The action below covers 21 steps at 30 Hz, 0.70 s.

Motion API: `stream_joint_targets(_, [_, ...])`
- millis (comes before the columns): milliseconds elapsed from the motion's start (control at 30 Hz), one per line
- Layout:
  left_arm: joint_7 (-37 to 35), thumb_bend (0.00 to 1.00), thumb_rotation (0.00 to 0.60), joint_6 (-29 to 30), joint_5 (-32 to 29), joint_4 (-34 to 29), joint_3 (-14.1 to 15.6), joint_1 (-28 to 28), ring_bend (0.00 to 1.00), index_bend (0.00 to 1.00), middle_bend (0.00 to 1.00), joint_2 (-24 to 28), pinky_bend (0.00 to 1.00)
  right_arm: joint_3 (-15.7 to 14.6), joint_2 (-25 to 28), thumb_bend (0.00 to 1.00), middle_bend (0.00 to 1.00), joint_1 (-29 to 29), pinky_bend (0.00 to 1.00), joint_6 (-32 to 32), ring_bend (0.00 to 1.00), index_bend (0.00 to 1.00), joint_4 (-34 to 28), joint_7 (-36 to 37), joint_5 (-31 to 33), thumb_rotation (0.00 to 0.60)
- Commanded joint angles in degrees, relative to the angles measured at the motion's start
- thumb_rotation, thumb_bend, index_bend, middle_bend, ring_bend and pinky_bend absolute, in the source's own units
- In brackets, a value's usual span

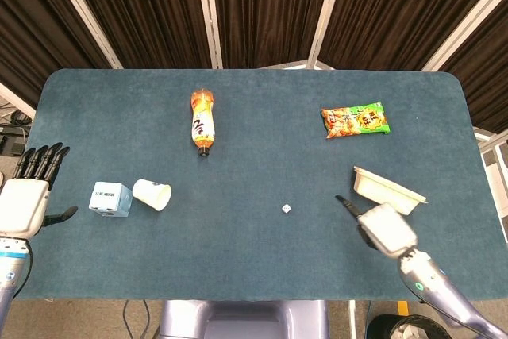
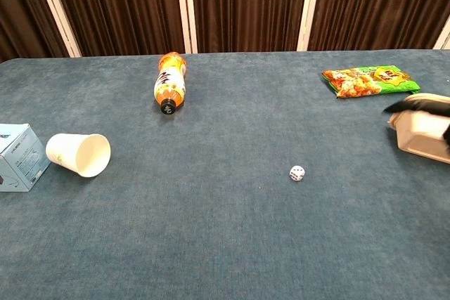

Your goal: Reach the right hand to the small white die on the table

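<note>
The small white die [image 1: 286, 209] lies on the blue table near the front middle, and the chest view shows the die [image 2: 297, 173] with dark pips. My right hand [image 1: 385, 229] hovers to the right of it, just in front of the beige container, with one dark finger stretched toward the die. It holds nothing and stays well apart from the die. In the chest view only the right hand's dark fingers [image 2: 419, 105] show, at the right edge over the container. My left hand [image 1: 27, 196] is open at the table's left edge.
A beige takeaway container [image 1: 394, 186] sits right behind my right hand. A snack bag [image 1: 355, 120] lies at the back right and an orange bottle [image 1: 202, 121] at the back left. A tipped paper cup [image 1: 152, 194] rests beside a light blue box [image 1: 109, 198].
</note>
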Motion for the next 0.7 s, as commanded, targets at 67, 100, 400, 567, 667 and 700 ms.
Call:
stream_joint_targets(67, [0.75,0.00,0.600,-0.08,-0.12,-0.05,-0.09,0.03,0.00,0.00,0.00,-0.16,0.00,0.50,-2.65,0.66,0.76,6.30,1.00,-9.80,0.79,0.00,-0.04,-0.55,5.74,0.600])
stream_joint_targets(100, [1.08,0.00,0.600,-0.15,-0.24,-0.03,-0.13,0.00,0.00,0.00,0.00,-0.24,0.00,0.54,-3.35,0.66,0.76,6.88,1.00,-10.71,0.79,0.00,0.27,-1.15,6.38,0.600])
stream_joint_targets(400, [2.41,0.00,0.600,-0.88,-0.66,-0.26,-0.28,-0.23,0.00,0.00,0.00,-0.77,0.00,1.46,-7.52,0.66,0.76,10.55,1.00,-14.11,0.79,0.00,1.18,-5.08,10.46,0.600])
stream_joint_targets(567, [2.90,0.00,0.600,-1.36,-0.88,-0.33,-0.36,-0.41,0.00,0.00,0.00,-1.07,0.00,2.38,-9.77,0.66,0.76,13.03,1.00,-15.90,0.79,0.00,0.86,-7.82,13.62,0.600])
stream_joint_targets(667, [3.10,0.00,0.600,-1.46,-1.13,-0.29,-0.41,-0.38,0.00,0.00,0.00,-1.13,0.00,2.48,-11.19,0.66,0.76,14.27,1.00,-16.98,0.79,0.00,1.61,-10.03,16.05,0.600])
stream_joint_targets(700, [3.19,0.00,0.600,-1.41,-1.24,-0.27,-0.47,-0.34,0.00,0.00,0.00,-1.15,0.00,2.42,-11.81,0.66,0.76,14.66,1.00,-17.28,0.79,0.00,1.96,-10.82,17.17,0.600])
